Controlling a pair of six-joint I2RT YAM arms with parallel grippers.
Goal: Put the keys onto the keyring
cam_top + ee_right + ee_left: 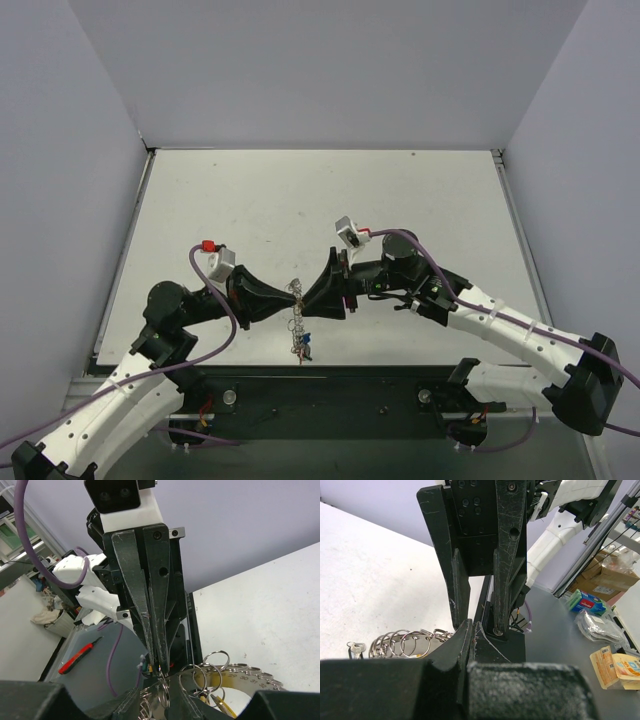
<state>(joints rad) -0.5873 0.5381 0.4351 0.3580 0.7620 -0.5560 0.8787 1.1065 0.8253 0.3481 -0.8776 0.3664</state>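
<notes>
Near the front of the desk [320, 200], the left jaws are clamped closed on the keyring [296, 306], keys [301, 343] dangling beneath. The right jaws face them tip to tip, partly apart, beside the keyring.

A silvery key [355, 649] hangs from the keyring over the white table [380, 570] (near its front edge).

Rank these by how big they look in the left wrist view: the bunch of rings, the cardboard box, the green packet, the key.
1. Bunch of rings and cardboard box: about alike. The box is farther off and partly hidden, so I leave them tied.
2. Green packet.
3. Key, clearly the smallest.
</notes>
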